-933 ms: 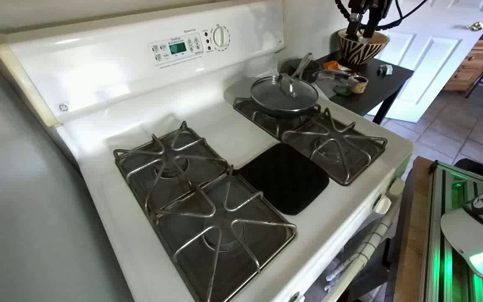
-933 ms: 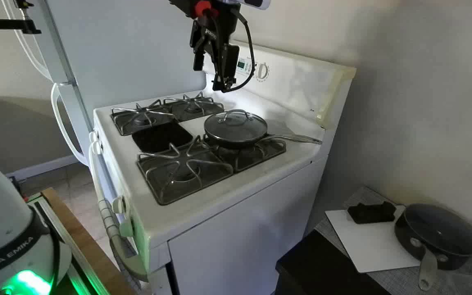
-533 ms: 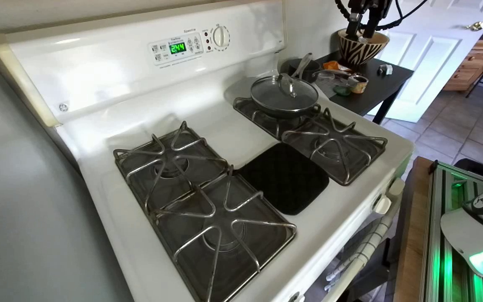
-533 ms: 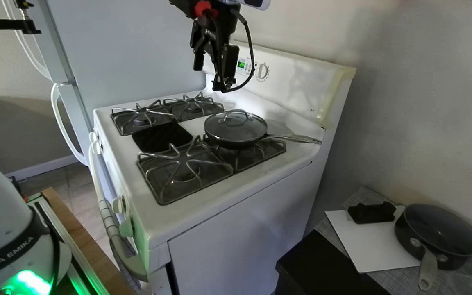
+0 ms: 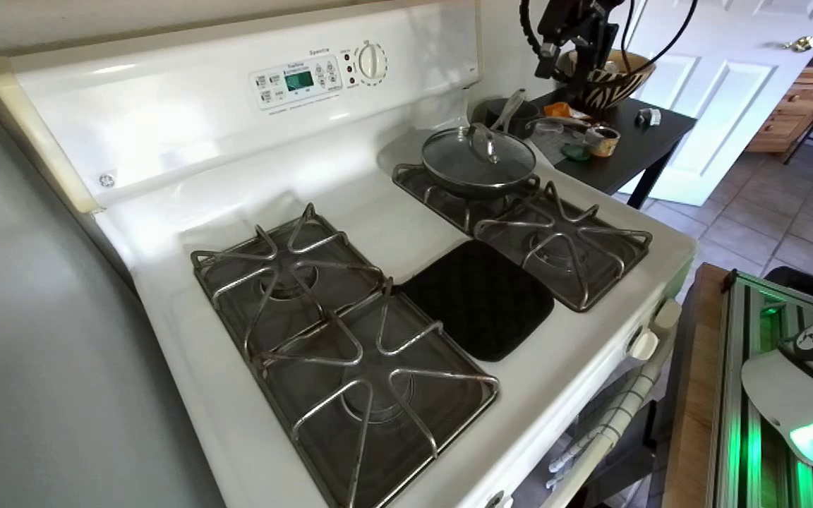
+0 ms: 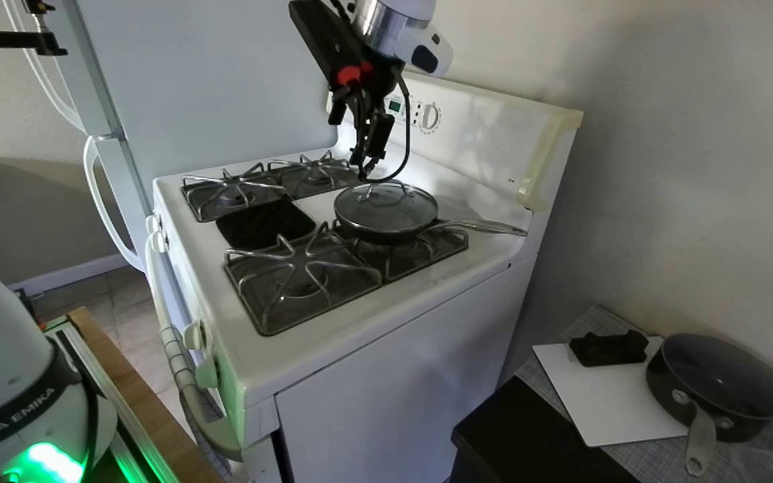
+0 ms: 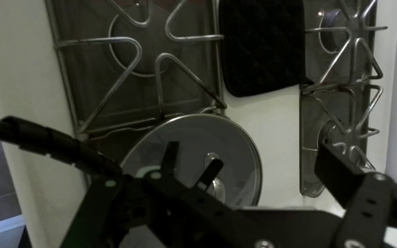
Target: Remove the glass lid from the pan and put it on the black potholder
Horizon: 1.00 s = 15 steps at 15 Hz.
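Observation:
The glass lid [image 5: 452,159] has a metal rim and an arched handle. It lies on the dark pan [image 6: 396,235], which stands on the stove's back burner with its handle [image 6: 487,227] pointing outward. The lid also shows in the wrist view [image 7: 191,132], with its handle [image 7: 219,189] partly behind a finger. The black potholder [image 5: 480,300] lies flat between the grates; it also shows in the wrist view [image 7: 262,48]. My gripper [image 6: 358,137] is open and empty, tilted above the far side of the lid, not touching it. Its fingers [image 7: 338,175] stand wide apart in the wrist view.
Burner grates [image 5: 378,374] flank the potholder. The stove's back panel [image 6: 474,127] rises behind the pan. A side table [image 5: 660,127] beside the stove bears a patterned bowl [image 5: 611,88]; a saucepan [image 6: 715,382] stands on a white board [image 6: 614,396]. A cable [image 6: 408,121] loops off my gripper.
My gripper has come down and tilted, moving slightly left in one exterior picture. The lid, pan and potholder have not moved.

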Each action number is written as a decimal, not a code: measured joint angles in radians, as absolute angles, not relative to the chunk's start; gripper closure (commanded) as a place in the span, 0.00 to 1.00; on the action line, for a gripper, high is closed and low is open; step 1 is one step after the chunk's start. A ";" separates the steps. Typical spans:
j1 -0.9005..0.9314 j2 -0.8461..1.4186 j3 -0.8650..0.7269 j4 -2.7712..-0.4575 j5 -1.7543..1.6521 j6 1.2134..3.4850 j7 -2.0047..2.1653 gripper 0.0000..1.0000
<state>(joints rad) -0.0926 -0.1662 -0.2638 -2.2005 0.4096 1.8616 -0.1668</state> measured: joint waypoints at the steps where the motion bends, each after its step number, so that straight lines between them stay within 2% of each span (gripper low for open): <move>1: -0.093 -0.137 -0.264 -2.190 0.446 1.882 -0.182 0.00; 15: -0.186 0.161 -0.233 -2.055 0.746 1.922 -0.359 0.00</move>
<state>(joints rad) -0.1864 0.1613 -0.2329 -2.0548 0.7460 1.9215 -0.3591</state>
